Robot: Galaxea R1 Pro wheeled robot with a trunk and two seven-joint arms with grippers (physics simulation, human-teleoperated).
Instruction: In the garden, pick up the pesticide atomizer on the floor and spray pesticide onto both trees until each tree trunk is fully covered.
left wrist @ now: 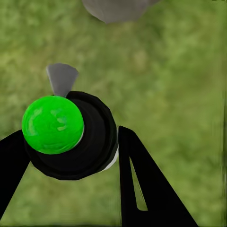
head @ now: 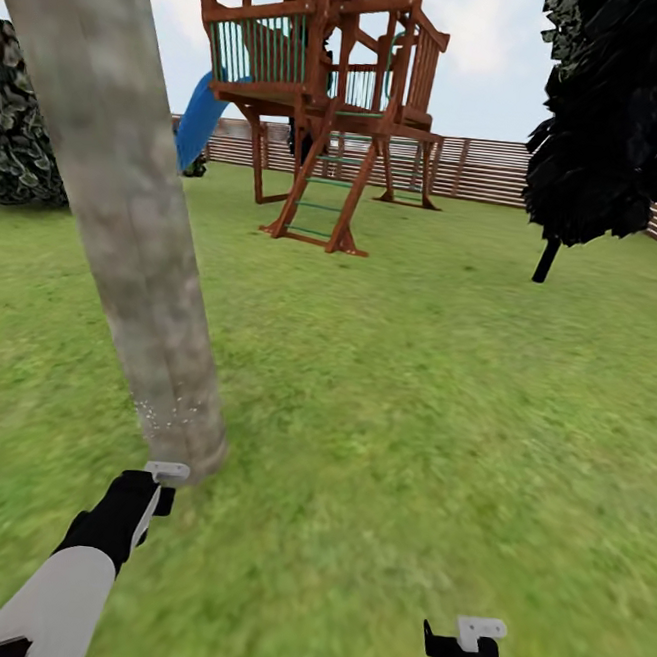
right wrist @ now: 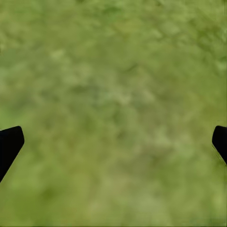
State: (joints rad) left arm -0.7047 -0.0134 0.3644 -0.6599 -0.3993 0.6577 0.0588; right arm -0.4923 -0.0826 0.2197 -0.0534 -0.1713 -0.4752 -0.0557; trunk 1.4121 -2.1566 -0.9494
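Lawn: mottled grey-tan trunk, droplet-flecked base.

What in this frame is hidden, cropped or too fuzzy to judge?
- Tree trunk: the head view's top edge cuts off its crown; how much of it the spray covers is unclear, with only faint specks low down.
- Atomizer: in the left wrist view its body hides under its green cap.
- Right gripper: the right wrist view crops both fingers at its edges.
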